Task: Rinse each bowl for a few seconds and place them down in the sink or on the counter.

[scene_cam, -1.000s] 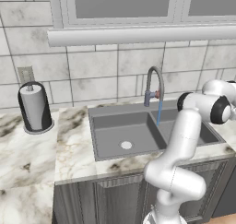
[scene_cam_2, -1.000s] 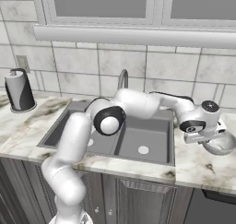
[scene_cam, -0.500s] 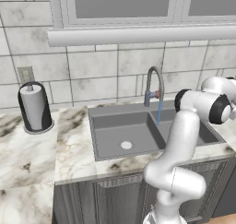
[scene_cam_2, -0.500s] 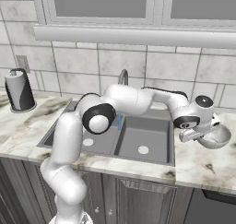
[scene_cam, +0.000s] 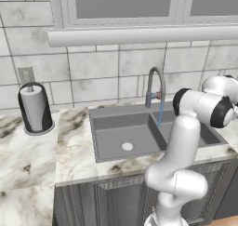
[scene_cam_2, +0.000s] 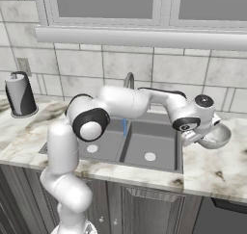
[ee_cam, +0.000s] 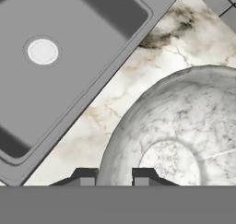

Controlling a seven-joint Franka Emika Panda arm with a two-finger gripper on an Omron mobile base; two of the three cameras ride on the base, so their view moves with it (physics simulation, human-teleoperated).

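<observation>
My gripper (scene_cam_2: 203, 136) is shut on the rim of a pale grey-white mottled bowl (scene_cam_2: 216, 136), which hangs just above the counter (scene_cam_2: 217, 166) right of the sink (scene_cam_2: 144, 142). In the hand view the two fingertips (ee_cam: 144, 176) straddle the near rim of the bowl (ee_cam: 179, 135), with veined counter (ee_cam: 115, 110) below it and the right basin of the sink (ee_cam: 78, 38) with its round drain (ee_cam: 42, 51) to the upper left. A thin stream of water (scene_cam: 161, 112) runs from the arched faucet (scene_cam: 155, 83) into the sink (scene_cam: 121, 132).
A paper towel roll in a dark holder (scene_cam: 35, 108) stands at the back left of the counter (scene_cam: 28, 160). A tiled wall and a window ledge rise behind the sink. The arm reaches across both basins.
The bowl, held in the gripper, has moved a little left and up, toward the sink's right edge. The arm's elbow has swung left over the basins.
</observation>
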